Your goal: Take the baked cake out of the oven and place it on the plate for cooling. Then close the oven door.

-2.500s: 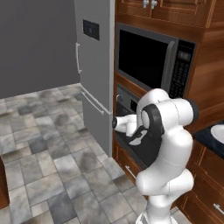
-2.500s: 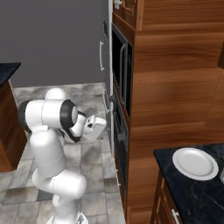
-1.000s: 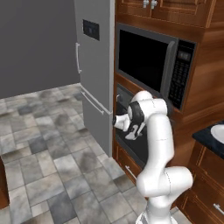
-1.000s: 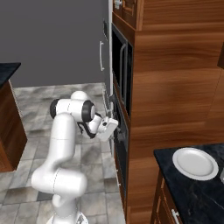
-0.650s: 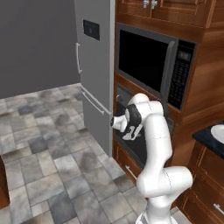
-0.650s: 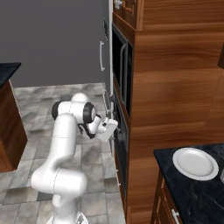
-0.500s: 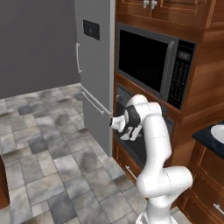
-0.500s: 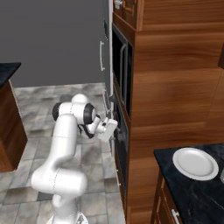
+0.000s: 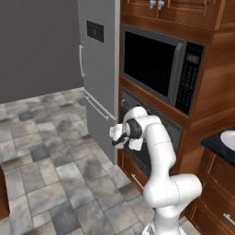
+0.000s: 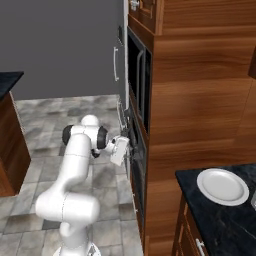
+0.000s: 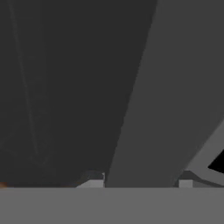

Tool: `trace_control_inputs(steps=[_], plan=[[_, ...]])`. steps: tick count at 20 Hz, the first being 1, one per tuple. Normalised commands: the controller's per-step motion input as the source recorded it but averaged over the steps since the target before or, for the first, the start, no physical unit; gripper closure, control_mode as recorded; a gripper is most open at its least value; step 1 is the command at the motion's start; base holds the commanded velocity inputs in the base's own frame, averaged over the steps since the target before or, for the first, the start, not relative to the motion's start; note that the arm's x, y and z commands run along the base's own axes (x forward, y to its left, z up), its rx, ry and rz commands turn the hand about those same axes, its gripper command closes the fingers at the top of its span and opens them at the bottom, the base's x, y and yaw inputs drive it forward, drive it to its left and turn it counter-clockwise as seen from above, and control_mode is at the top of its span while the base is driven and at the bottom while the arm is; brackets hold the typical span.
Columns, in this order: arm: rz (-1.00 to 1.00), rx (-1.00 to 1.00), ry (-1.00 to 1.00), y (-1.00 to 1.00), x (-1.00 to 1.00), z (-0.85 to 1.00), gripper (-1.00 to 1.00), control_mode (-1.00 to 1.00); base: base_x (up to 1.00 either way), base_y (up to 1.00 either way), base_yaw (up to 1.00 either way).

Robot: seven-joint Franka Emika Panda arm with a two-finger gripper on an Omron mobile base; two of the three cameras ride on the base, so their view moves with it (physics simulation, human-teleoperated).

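The oven (image 9: 178, 132) sits under the microwave with the oven door (image 9: 173, 146) upright and closed. The baked cake is hidden behind it. My gripper (image 9: 120, 137) (image 10: 132, 150) is at the middle of the door's top edge, on its handle. In the hand view the grey handle bar (image 11: 153, 109) runs between my fingertips (image 11: 92, 180) and spans the gap, so the gripper (image 11: 140, 179) is shut on it. The door's dark window (image 11: 65, 87) lies beside the bar. The white plate (image 10: 222, 186) (image 9: 228, 139) rests on the dark counter to the right.
A microwave (image 9: 156, 66) with a keypad is above the oven. A tall grey fridge (image 9: 98, 69) stands immediately to its left. Wooden cabinets (image 10: 200, 90) surround the oven, with drawers (image 9: 215, 197) below the counter. A tiled floor (image 9: 46, 151) lies open to the left.
The arm reached forward to the oven front, then held almost still. The jaws went from wide open to closed around the handle bar.
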Motion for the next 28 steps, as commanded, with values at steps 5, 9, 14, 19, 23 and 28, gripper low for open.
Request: trace_control_inputs(steps=[5,9,14,19,23,28], plan=[[0.03,0.01,0.20,0.85,-0.34,-0.83,1.00,-1.00,0.00,0.00,0.00],[0.04,0.02,0.19,0.80,-0.36,-0.86,1.00,-1.00,0.00,0.00,0.00],[0.03,0.03,0.18,0.69,-0.30,-0.87,1.00,-1.00,0.00,0.00,0.00],[0.01,0.05,0.17,0.45,-0.17,-0.60,-1.00,-1.00,0.00,0.00,0.00],[0.06,0.10,0.02,0.27,-0.52,0.02,-1.00,-1.00,0.00,0.00,0.00],[0.08,0.13,-0.01,0.04,-0.80,0.69,-1.00,-1.00,0.00,0.00,0.00]])
